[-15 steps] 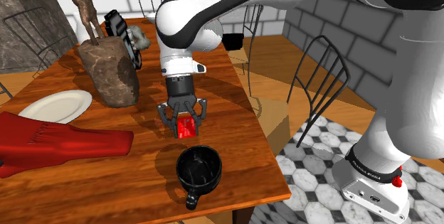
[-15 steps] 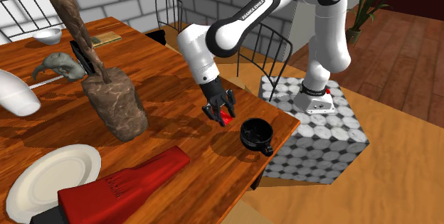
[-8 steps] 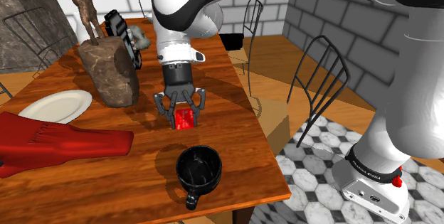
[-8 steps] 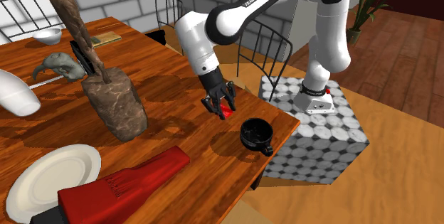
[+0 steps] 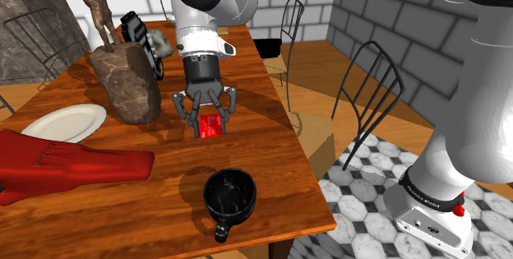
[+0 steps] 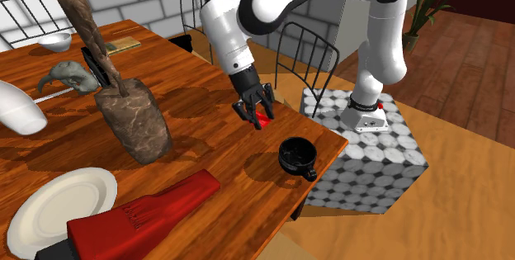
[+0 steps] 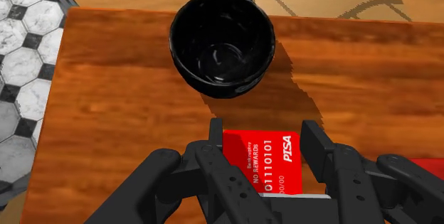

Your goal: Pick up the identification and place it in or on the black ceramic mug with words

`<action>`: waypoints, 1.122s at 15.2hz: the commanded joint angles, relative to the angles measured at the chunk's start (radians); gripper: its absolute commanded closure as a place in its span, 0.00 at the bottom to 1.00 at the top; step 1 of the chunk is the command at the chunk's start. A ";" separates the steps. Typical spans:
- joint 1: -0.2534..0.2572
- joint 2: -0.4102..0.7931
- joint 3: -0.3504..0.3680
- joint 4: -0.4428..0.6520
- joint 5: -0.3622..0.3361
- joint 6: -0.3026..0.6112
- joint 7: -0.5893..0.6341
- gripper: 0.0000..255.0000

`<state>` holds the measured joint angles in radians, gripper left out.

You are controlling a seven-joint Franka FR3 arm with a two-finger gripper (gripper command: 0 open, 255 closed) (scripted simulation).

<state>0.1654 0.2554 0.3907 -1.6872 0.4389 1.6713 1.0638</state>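
One red PISA card (image 7: 267, 160) is clamped between the jaws, held above the counter (image 5: 267, 138), near the black mug (image 7: 222, 45). Carrying seems in hand; next it should travel over the mug's mouth, then release.

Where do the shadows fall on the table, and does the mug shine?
Shoulder view: a soft shadow lies on the table beside the mug. Wrist view: the mug's shadow reaches toward the red card; faint glints show inside the mug.
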 commanded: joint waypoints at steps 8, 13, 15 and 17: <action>0.023 -0.069 0.026 -0.016 0.032 -0.021 0.060 1.00; 0.072 -0.148 0.071 -0.112 0.082 0.042 0.122 1.00; 0.093 -0.174 0.091 -0.141 0.100 0.067 0.150 1.00; 0.113 -0.194 0.110 -0.163 0.116 0.089 0.177 1.00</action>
<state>0.2711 0.0723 0.4932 -1.8389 0.5469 1.7519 1.2299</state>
